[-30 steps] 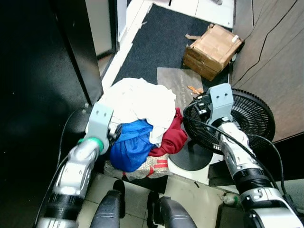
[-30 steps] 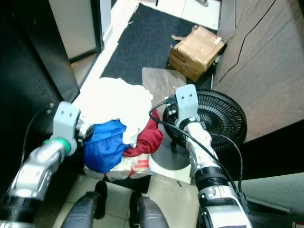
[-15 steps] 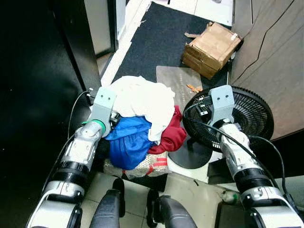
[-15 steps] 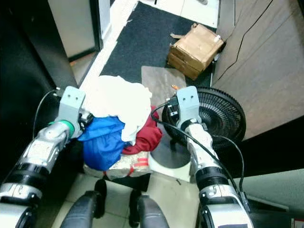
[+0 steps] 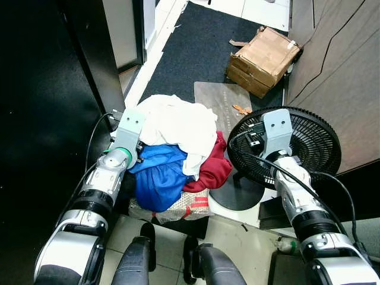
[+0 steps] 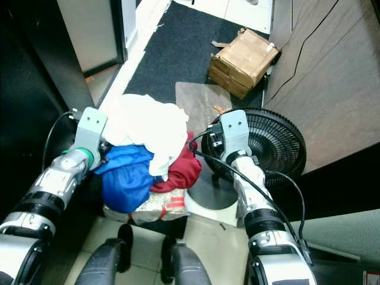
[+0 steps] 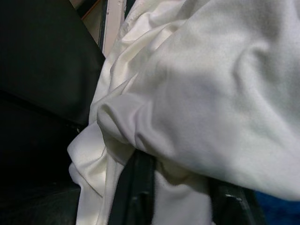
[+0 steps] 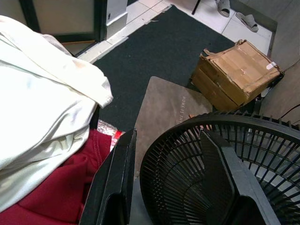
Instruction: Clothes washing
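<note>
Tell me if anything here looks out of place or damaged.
The cardboard box on the dark mat looks battered, with a torn flap. Small orange scraps lie on the grey doormat beside the fan.

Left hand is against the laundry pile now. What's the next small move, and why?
Probably close the left hand on the white garment: its fingers are open with that cloth draped between them, atop the pile. The right hand sits open over the black fan, clear of the clothes.

Both silver arms reach forward from the lower frame corners, the left gripper (image 7: 171,197) and right gripper (image 8: 171,185) with fingers parted.
</note>
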Controlling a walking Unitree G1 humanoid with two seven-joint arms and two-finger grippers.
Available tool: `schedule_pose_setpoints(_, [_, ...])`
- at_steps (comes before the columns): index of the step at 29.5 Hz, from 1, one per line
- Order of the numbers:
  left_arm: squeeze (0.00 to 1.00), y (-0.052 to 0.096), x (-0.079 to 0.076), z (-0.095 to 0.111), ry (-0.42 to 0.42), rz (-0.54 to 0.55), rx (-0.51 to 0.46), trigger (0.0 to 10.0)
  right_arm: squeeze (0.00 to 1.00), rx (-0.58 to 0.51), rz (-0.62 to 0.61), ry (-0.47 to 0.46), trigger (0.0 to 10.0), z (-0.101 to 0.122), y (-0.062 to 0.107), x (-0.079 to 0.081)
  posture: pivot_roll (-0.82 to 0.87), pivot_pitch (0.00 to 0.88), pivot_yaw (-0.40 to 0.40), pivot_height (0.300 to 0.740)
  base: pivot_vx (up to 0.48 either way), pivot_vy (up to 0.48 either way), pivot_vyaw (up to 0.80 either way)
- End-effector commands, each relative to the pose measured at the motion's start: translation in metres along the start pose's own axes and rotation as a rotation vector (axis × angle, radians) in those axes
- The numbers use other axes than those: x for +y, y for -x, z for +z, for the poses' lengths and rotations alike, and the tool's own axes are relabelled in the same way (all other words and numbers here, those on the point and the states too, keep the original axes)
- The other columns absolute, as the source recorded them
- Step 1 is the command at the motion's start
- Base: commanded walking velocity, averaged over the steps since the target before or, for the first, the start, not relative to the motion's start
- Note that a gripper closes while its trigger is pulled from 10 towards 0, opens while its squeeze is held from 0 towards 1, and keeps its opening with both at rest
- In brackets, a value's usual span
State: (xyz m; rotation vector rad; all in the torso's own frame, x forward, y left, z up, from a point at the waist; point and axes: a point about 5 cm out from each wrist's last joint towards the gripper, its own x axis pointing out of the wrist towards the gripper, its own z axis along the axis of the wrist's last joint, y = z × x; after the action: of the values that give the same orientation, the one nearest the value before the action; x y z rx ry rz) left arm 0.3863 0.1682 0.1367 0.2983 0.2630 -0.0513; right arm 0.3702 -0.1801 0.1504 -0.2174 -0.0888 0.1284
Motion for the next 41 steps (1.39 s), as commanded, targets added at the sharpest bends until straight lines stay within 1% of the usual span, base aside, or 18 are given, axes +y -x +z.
schedule_pose_setpoints(1, [0.0, 0.0, 0.007, -0.011, 0.015, 0.026, 0.037, 0.0, 0.0, 0.03, -0.023, 0.003, 10.0, -0.009, 0.003, -0.006, -0.02, 0.331, -0.06, 0.74, 0.0, 0.0, 0.0])
schedule_pose_setpoints(9, [0.0, -0.001, 0.009, -0.009, 0.014, 0.037, 0.02, 0.0, 0.0, 0.029, -0.023, 0.0, 10.0, -0.008, 0.002, -0.004, -0.01, 0.326, -0.061, 0.74, 0.0, 0.0, 0.0])
schedule_pose_setpoints(17, [0.0, 0.001, 0.012, 0.002, 0.012, 0.038, -0.05, 0.0, 0.0, 0.02, -0.024, -0.005, 10.0, -0.005, -0.001, -0.003, 0.0, 0.303, -0.061, 0.74, 0.0, 0.0, 0.0])
schedule_pose_setpoints(21, [0.0, 0.017, 0.009, 0.027, 0.048, -0.007, -0.186, 0.0, 0.0, -0.015, -0.037, -0.019, 10.0, 0.002, -0.003, -0.005, 0.01, 0.276, -0.052, 0.74, 0.0, 0.0, 0.0])
schedule_pose_setpoints(22, [0.0, 0.03, 0.006, 0.04, 0.059, -0.045, -0.26, 1.0, 0.0, -0.034, -0.046, -0.029, 10.0, 0.006, -0.003, -0.006, 0.02, 0.252, -0.043, 0.74, 0.0, 0.0, 0.0])
schedule_pose_setpoints(23, [0.0, 0.039, 0.004, 0.047, 0.064, -0.073, -0.308, 1.0, 0.0, -0.046, -0.052, -0.036, 10.0, 0.008, -0.002, -0.007, 0.02, 0.252, -0.043, 0.74, 0.0, 0.0, 0.0])
schedule_pose_setpoints(24, [0.0, 0.039, 0.004, 0.047, 0.064, -0.073, -0.308, 1.0, 0.0, -0.046, -0.052, -0.036, 10.0, 0.008, -0.002, -0.007, 0.02, 0.252, -0.043, 0.74, 0.0, 0.0, 0.0])
schedule_pose_setpoints(25, [0.0, 0.05, 0.001, 0.053, 0.071, -0.108, -0.354, 10.0, 0.0, -0.058, -0.059, -0.043, 10.0, 0.009, -0.002, -0.007, 0.03, 0.236, -0.036, 0.74, 0.0, 0.0, 0.0])
schedule_pose_setpoints(26, [0.0, 0.063, -0.005, 0.058, 0.062, -0.162, -0.403, 10.0, 0.0, -0.073, -0.063, -0.05, 10.0, 0.011, 0.0, -0.006, 0.03, 0.222, -0.032, 0.74, 0.0, 0.0, 0.0])
schedule_pose_setpoints(29, [0.0, 0.073, -0.01, 0.059, 0.043, -0.206, -0.437, 10.0, 0.0, -0.086, -0.064, -0.052, 10.0, 0.013, 0.001, -0.006, 0.03, 0.218, -0.031, 0.74, 0.0, 0.0, 0.0])
schedule_pose_setpoints(30, [0.0, 0.085, -0.017, 0.061, 0.023, -0.267, -0.473, 10.0, 0.0, -0.104, -0.065, -0.054, 10.0, 0.015, 0.003, -0.005, 0.03, 0.199, -0.028, 0.74, 0.0, 0.0, 0.0])
schedule_pose_setpoints(33, [0.0, 0.117, -0.04, 0.074, 0.07, -0.396, -0.555, 10.0, 0.0, -0.158, -0.069, -0.064, 10.0, 0.025, 0.009, -0.004, 0.03, 0.17, -0.022, 0.74, 0.0, 0.0, 0.0])
schedule_pose_setpoints(34, [0.0, 0.117, -0.04, 0.074, 0.07, -0.396, -0.555, 10.0, 0.0, -0.158, -0.069, -0.064, 10.0, 0.025, 0.009, -0.004, 0.03, 0.17, -0.022, 0.74, 0.0, 0.0, 0.0])
schedule_pose_setpoints(35, [0.0, 0.13, -0.045, 0.087, 0.117, -0.416, -0.597, 10.0, 0.0, -0.18, -0.076, -0.071, 10.0, 0.03, 0.011, -0.004, 0.03, 0.149, -0.02, 0.74, 0.0, 0.0, 0.0])
schedule_pose_setpoints(36, [0.0, 0.13, -0.045, 0.087, 0.117, -0.416, -0.597, 10.0, 0.0, -0.18, -0.076, -0.071, 10.0, 0.03, 0.011, -0.004, 0.03, 0.149, -0.02, 0.74, 0.0, 0.0, 0.0])
schedule_pose_setpoints(38, [0.0, 0.151, -0.047, 0.114, 0.203, -0.431, -0.683, 10.0, 0.0, -0.227, -0.088, -0.095, 10.0, 0.042, 0.017, -0.004, 0.03, 0.131, -0.018, 0.74, 0.0, 0.0, 0.0])
schedule_pose_setpoints(39, [0.0, 0.159, -0.044, 0.126, 0.213, -0.417, -0.735, 10.0, 0.0, -0.259, -0.091, -0.103, 10.0, 0.05, 0.021, -0.003, 0.03, 0.116, -0.016, 0.74, 0.0, 0.0, 0.0])
schedule_pose_setpoints(41, [0.0, 0.164, -0.041, 0.133, 0.214, -0.404, -0.767, 10.0, 0.0, -0.277, -0.091, -0.106, 10.0, 0.055, 0.023, -0.003, 0.03, 0.116, -0.016, 0.74, 0.0, 0.0, 0.0])
